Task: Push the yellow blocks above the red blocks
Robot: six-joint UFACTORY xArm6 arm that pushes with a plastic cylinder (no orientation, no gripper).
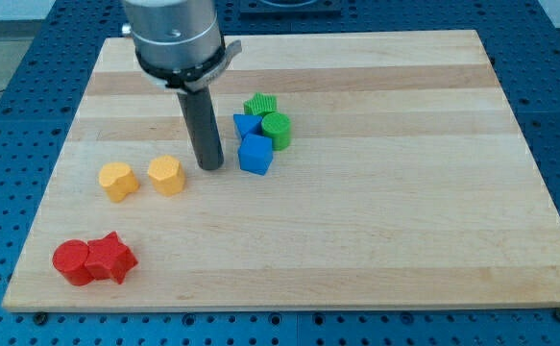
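Note:
Two yellow blocks lie left of centre: a yellow heart-like block point(117, 181) and a yellow hexagon-like block point(166, 175) just to its right. Two red blocks touch each other at the bottom left: a red round block point(71, 261) and a red star block point(112, 257). My tip point(210, 166) rests on the board just right of the yellow hexagon-like block, a small gap apart, and left of the blue blocks. The yellow blocks sit higher in the view than the red ones and a little to their right.
A cluster right of my tip: a blue cube point(255, 154), a blue block point(246, 126) behind it, a green star block point(259, 105) and a green cylinder point(277, 129). The wooden board point(376, 221) is ringed by blue perforated table.

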